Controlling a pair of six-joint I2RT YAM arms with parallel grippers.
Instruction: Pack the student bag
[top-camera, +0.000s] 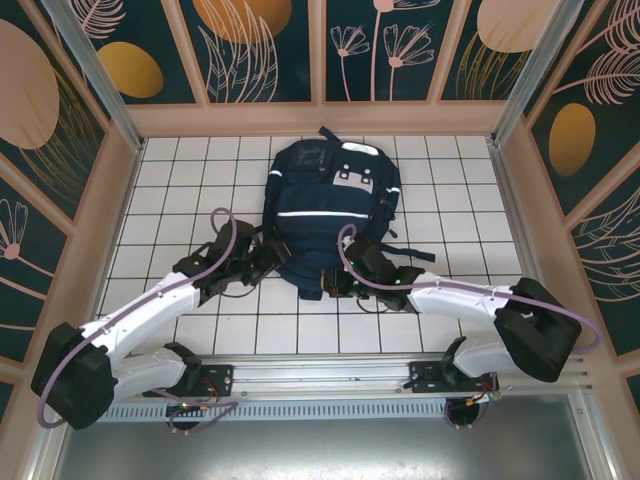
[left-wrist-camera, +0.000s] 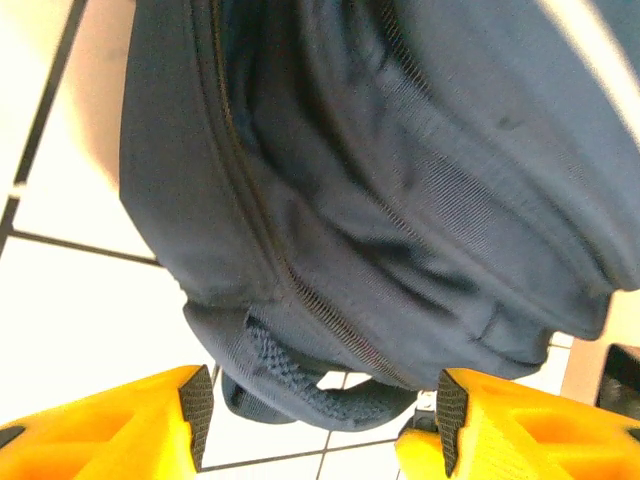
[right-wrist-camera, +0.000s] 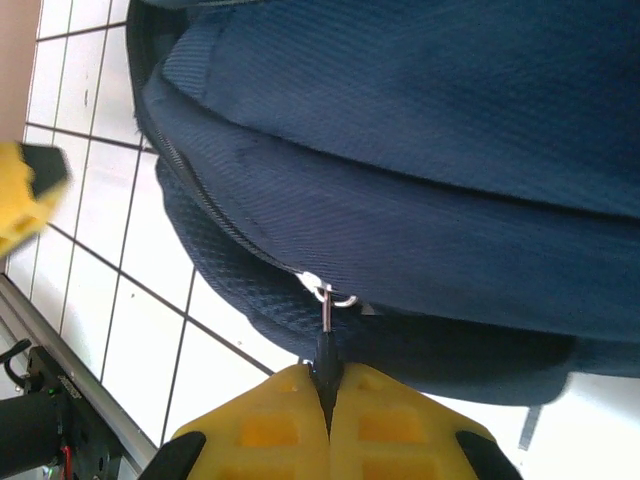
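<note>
Plainly, the student bag lies flat mid-desk, its near end at six o'clock between the two arms. The right gripper is pressed together on the zipper pull, a thin tab. A tug off the line of the zipper track could slip the tab from the pads. It could also drag the whole bag across the tiles, since the left gripper stands spread and holds nothing (so nothing anchors the fabric). Its jaws flank a webbing loop at the bag's edge without closing on it. The right wrist view shows the pinched pull and slider, a detail too small to read from above. The top view gives the bag's whole lie, with the left arm reaching in from eight o'clock and the right from four.
</note>
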